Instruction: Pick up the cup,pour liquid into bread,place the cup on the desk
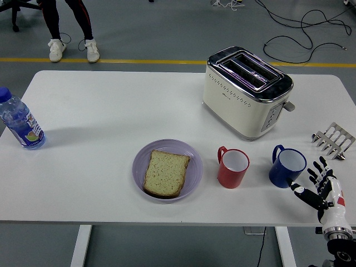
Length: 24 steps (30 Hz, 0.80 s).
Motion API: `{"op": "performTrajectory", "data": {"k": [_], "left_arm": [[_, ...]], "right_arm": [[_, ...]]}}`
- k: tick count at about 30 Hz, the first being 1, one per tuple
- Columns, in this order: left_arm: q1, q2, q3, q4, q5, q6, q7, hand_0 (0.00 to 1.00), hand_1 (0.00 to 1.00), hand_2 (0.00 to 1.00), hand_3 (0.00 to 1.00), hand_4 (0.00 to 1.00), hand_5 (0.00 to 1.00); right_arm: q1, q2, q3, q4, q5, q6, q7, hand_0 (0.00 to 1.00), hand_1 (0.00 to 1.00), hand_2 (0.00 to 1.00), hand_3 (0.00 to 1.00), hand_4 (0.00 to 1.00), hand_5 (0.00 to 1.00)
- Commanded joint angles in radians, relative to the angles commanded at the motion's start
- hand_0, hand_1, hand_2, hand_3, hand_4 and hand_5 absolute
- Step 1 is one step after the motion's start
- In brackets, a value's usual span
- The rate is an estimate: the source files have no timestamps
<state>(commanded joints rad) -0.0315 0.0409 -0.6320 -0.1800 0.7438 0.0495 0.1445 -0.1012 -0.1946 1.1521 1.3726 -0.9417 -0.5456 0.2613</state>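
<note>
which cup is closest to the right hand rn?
The blue cup, at the right end of the row. The right hand sits just off its lower right, fingers spread and holding nothing; the red cup stands farther left, beside the plate.

You are looking at a bright, evenly lit scene under soft overhead light, with only faint, short shadows under the toaster (247, 92), the plate (167, 168) and the bottle (20, 120) on the white table (105, 111). The toaster's chrome top throws a mild pinkish glare. Focus stays sharp to the edges, and you get no visible motion blur or distortion.
</note>
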Motion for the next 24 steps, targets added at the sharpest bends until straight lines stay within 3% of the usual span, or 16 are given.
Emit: {"op": "performTrajectory", "data": {"k": [16,24], "left_arm": [[0.009,-0.003,0.003,0.000,-0.001,0.000,0.000,0.660,0.703,0.727,0.631,0.390,0.941],[0.008,-0.003,0.015,0.000,-0.009,-0.001,0.002,0.660,0.702,0.726,0.631,0.389,0.939]], "right_arm": [[0.032,0.008,-0.036,-0.030,0.007,0.013,0.002,0.937,0.870,0.936,0.990,0.954,0.002],[0.067,0.027,-0.042,-0.075,0.016,0.014,0.007,0.938,0.864,0.936,0.990,0.956,0.002]]}}
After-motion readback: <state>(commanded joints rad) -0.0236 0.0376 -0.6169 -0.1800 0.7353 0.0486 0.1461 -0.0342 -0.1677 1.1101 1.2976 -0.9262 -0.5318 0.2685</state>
